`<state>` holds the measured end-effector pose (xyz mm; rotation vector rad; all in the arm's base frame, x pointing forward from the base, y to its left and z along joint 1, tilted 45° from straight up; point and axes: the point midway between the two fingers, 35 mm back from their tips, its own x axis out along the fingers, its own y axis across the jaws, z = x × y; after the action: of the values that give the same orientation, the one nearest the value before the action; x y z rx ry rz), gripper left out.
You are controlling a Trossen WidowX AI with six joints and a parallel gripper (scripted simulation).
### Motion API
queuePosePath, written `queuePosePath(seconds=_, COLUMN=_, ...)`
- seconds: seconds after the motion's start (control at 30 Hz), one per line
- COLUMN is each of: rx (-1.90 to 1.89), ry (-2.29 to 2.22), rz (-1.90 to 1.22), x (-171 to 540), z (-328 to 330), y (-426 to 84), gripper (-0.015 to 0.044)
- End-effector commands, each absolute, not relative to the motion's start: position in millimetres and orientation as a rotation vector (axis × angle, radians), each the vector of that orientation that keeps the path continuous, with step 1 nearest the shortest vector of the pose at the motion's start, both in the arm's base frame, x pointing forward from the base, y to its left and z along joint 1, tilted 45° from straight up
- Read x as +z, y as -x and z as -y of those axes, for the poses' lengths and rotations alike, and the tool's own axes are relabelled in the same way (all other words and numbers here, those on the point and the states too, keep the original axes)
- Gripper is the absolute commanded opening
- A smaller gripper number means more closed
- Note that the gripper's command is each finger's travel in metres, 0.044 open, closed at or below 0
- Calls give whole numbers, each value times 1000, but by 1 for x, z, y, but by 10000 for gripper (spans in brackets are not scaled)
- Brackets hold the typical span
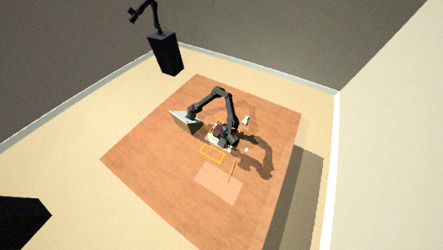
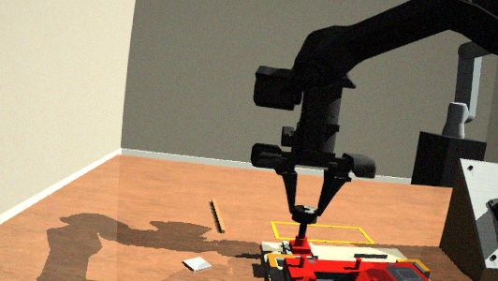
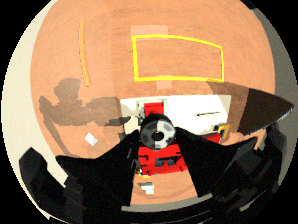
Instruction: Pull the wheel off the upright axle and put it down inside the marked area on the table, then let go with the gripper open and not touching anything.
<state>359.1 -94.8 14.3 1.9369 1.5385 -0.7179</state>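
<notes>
The dark round wheel (image 2: 304, 214) (image 3: 158, 136) is level between the two fingers of my gripper (image 2: 305, 215) (image 3: 157, 131), which is shut on it. A length of the dark upright axle (image 2: 302, 229) shows below the wheel, above its red base (image 2: 300, 245). The wheel is in line over the axle; whether the axle's tip is still inside its hole cannot be told. The marked area, a yellow outline (image 1: 209, 157) (image 2: 323, 226) (image 3: 134, 57), lies flat on the table beyond the base in the wrist view, with nothing inside it.
A pale board (image 2: 328, 252) (image 3: 187, 110) with red parts (image 2: 328, 268) lies under and beside the axle. A thin wooden strip (image 1: 232, 171) (image 2: 217, 216) (image 3: 81, 45) and a small white piece (image 1: 246, 149) (image 2: 197, 264) (image 3: 91, 139) lie to the left in the wrist view. A slanted panel (image 2: 475, 201) stands right in the exterior view.
</notes>
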Motion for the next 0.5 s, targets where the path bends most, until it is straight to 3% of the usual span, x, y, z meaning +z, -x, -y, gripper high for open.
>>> queuePosePath(seconds=0.0, rx=-716, ry=-1929, rz=-1535, x=16, z=97, y=-360, gripper=0)
queuePosePath(seconds=0.47, rx=-717, ry=-1930, rz=-1536, x=22, z=102, y=-358, gripper=0)
